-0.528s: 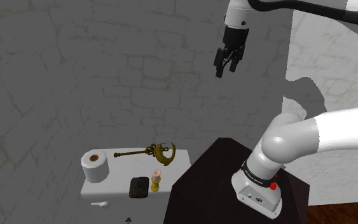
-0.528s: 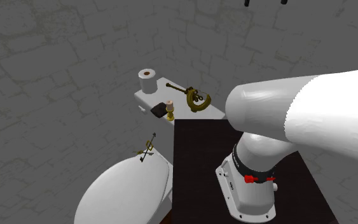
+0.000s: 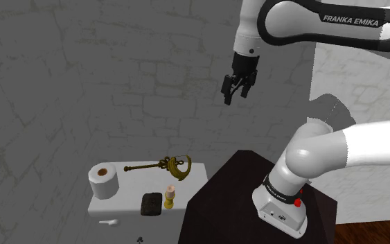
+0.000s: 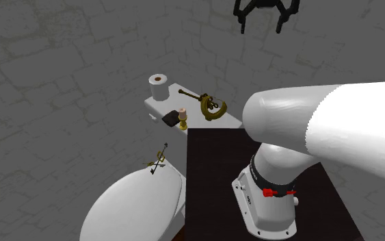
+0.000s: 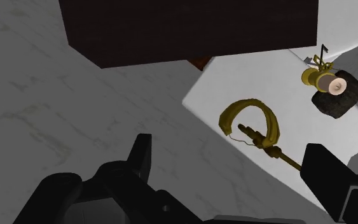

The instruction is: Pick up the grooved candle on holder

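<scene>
The grooved candle [image 3: 170, 194] is a short cream stub on a gold holder, standing near the front edge of a small white shelf [image 3: 120, 204] beside the dark stand. It also shows in the second exterior view [image 4: 182, 118] and in the wrist view [image 5: 327, 82]. My gripper [image 3: 233, 92] hangs high above the shelf, well clear of the candle, fingers open with nothing between them. The second exterior view has the gripper [image 4: 261, 26] at its top edge. In the wrist view the two fingers [image 5: 143, 154] stand far apart, with the candle beyond the other finger.
A toilet roll [image 3: 103, 181], an ornate brass hook [image 3: 167, 166] and a dark block [image 3: 150, 203] touching the candle share the shelf. The dark stand [image 3: 235, 201] borders the shelf. A white toilet [image 4: 139, 205] with a small brass ornament [image 4: 158, 162] sits nearby.
The gripper has come down and toward the shoulder view's left, still open. It has entered further into the second exterior view from the top.
</scene>
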Action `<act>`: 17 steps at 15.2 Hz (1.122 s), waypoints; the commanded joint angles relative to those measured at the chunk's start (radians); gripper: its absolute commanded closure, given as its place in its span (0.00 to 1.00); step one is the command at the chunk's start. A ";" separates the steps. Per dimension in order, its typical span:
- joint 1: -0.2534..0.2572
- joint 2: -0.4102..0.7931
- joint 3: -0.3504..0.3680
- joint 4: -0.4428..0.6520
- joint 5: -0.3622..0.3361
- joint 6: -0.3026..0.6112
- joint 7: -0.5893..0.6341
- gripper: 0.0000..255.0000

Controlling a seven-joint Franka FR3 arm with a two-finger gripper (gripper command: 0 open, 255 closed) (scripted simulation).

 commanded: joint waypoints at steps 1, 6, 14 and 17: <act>0.008 -0.005 0.033 -0.060 0.030 0.059 0.043 0.00; 0.038 0.013 0.126 -0.178 0.113 0.205 0.151 0.00; 0.081 0.166 0.302 -0.291 0.244 0.493 0.326 0.00; 0.083 0.268 0.377 -0.305 0.280 0.618 0.395 0.00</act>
